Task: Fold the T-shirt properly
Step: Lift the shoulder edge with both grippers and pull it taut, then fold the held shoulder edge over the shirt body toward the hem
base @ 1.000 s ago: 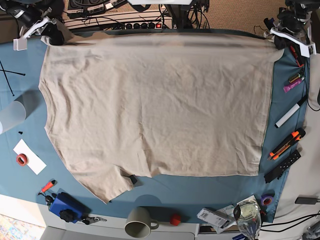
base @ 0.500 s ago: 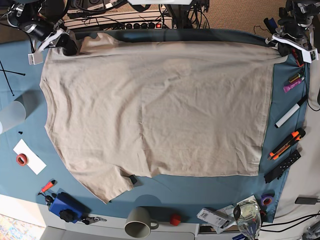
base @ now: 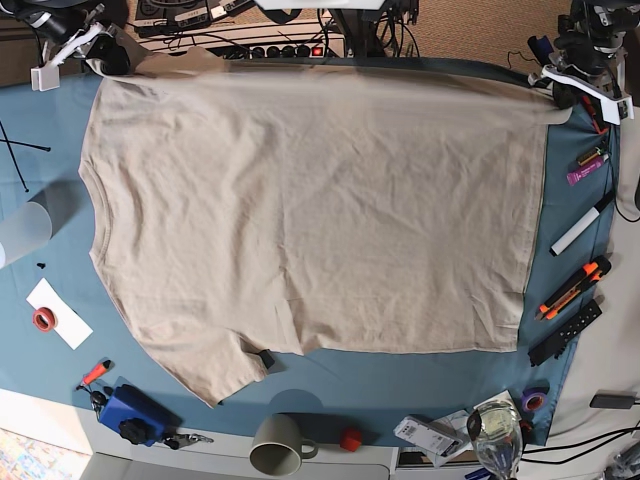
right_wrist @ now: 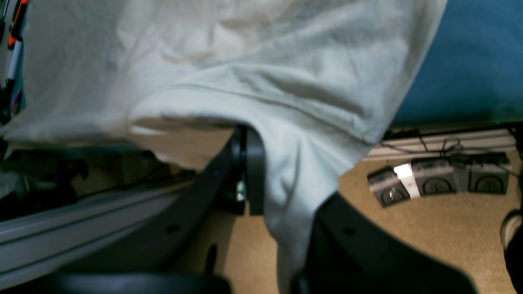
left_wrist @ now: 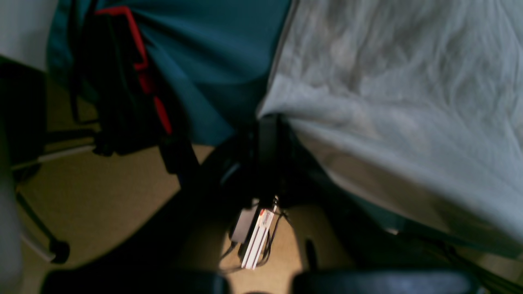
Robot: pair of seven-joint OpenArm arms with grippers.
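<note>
The T-shirt (base: 310, 210) lies spread flat over most of the blue cloth (base: 420, 375) on the table, neck towards the left of the overhead view, one short sleeve pointing down at the lower left. Its far edge runs along the back of the table, and both far corners are held.

The right gripper (right_wrist: 249, 171) is at the far left corner as seen from above (base: 100, 50). In its own camera the jaws are pressed together on a fold of the shirt, near the sleeve hem, and cloth drapes over and down beside the black fingers (right_wrist: 255, 163), hanging past the table edge above the tan floor (right_wrist: 408, 245). A power strip (right_wrist: 441, 179) lies on that floor.

The left gripper (left_wrist: 267, 134) is at the far right corner (base: 560, 95). Its jaws are closed, pinching the corner of the shirt, though the picture there is dark and blurred, so just how much cloth is caught is hard to make out.

Around the shirt sit a grey mug (base: 280, 445), a small red ball (base: 349, 438), a white marker (base: 582, 228), an orange-handled cutter (base: 570, 290), a blue box (base: 132, 412), a roll of red tape (base: 44, 319) on a white card and a clear plastic cup (base: 22, 230).
</note>
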